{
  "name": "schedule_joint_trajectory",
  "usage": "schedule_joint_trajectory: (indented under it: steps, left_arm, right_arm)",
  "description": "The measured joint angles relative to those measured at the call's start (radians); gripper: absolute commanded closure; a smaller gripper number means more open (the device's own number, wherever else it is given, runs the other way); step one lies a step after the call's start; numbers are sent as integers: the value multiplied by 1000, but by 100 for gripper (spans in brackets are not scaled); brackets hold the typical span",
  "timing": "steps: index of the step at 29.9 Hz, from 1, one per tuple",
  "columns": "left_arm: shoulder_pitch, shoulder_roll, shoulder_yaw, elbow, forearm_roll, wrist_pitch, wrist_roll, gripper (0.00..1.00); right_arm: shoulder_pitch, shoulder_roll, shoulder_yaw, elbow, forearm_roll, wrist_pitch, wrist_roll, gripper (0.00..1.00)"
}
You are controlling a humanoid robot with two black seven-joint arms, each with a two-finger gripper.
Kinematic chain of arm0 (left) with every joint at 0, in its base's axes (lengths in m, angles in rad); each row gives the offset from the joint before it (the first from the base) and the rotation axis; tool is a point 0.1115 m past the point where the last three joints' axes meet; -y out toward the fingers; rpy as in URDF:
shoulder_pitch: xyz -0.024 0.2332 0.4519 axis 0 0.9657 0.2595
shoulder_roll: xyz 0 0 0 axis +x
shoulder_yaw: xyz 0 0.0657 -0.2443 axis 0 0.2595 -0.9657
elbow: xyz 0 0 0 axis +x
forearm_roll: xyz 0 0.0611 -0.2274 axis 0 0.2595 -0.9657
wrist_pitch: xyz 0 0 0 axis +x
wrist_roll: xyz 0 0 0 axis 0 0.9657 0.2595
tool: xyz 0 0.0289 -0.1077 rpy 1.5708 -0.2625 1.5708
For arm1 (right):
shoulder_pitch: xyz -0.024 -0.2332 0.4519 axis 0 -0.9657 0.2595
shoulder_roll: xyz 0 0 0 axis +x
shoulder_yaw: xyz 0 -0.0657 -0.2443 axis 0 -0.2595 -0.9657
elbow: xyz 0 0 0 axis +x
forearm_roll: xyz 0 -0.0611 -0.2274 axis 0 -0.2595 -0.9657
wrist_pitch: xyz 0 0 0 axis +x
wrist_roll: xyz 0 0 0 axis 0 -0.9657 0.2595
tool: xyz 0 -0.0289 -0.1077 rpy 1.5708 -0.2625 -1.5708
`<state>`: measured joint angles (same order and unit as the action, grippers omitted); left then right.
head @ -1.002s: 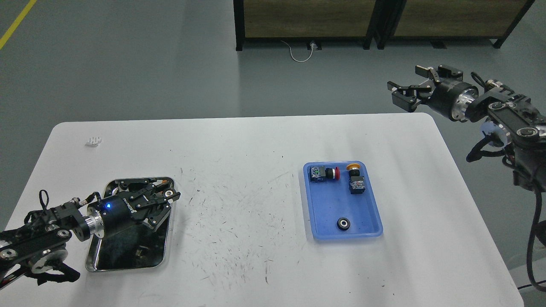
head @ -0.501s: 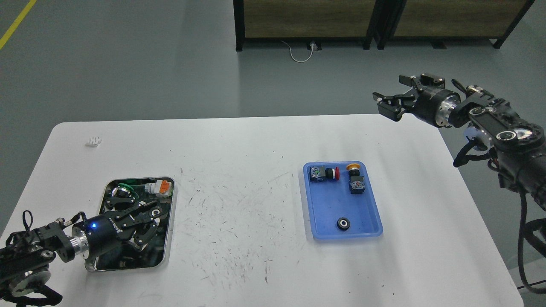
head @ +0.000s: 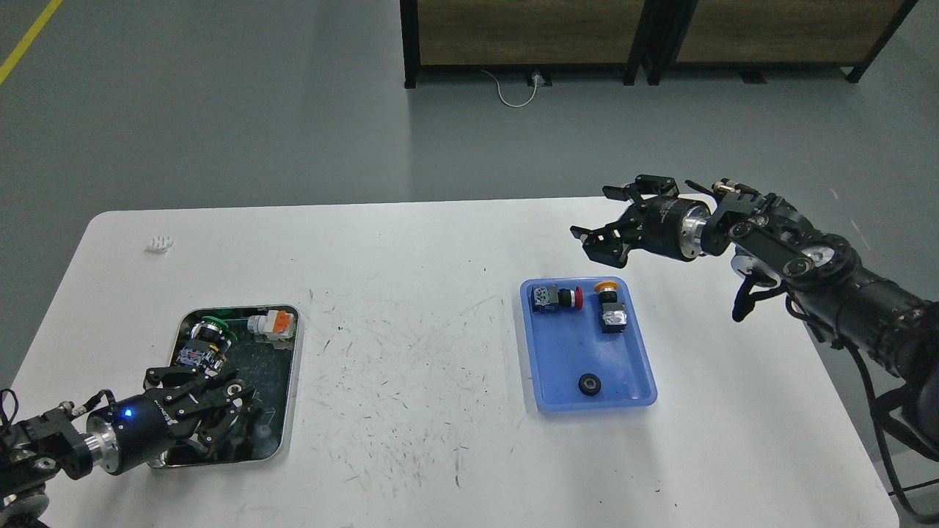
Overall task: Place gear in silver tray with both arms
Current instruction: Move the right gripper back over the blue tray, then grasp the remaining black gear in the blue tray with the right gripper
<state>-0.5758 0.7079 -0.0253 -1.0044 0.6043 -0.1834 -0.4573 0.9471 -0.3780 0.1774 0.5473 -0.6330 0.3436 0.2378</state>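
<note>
The gear (head: 588, 384) is lying in the blue tray (head: 637, 345); the right gripper (head: 608, 223) is hovering, fingers apart, ready to reach. The left gripper (head: 207, 396), fingers spread, is overhanging the silver tray (head: 291, 381).

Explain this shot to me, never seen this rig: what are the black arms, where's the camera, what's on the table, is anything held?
This picture is taken from the robot's own head, looking forward and down at a white table. The two black jointed limbs are its arms. Each ends in a two-finger hand.

The left hand hangs over the near end of the silver tray, fingers spread, holding nothing that I can see. That tray holds a green-ringed push button and a white and orange part.

The right hand is open and empty, above the far edge of the blue tray. In that tray lie a red push button, a yellow push button and a small black gear.

A small white piece sits at the table's far left.
</note>
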Motion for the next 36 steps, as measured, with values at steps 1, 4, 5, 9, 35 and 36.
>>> schedule_joint_trajectory:
  steps: [1, 4, 5, 9, 35, 36]
  left_arm:
    - [4, 1, -1, 1, 0, 0, 0, 60]
    - [17, 2, -6, 6, 0, 2, 0, 57]
    - [21, 2, -7, 7, 0, 2, -1, 56]
    - [33, 2, -13, 10, -2, 4, -4, 47]
    - [-39, 53, -253, 51, -59, 35, 47, 3]
    - [-43, 54, -253, 51, -64, 35, 49, 3]
  right_arm:
    - [-2, 0, -4, 8, -5, 0, 0, 14]
    - [-12, 1, -9, 26, -12, 0, 0, 14]
    - [-16, 2, -9, 33, -13, 1, 0, 14]
    - [-24, 1, -10, 59, -14, 4, 0, 14]
    - [-71, -174, -156, 342, -10, 28, -1, 2]
    - [-71, -186, -160, 351, -9, 33, -1, 2]
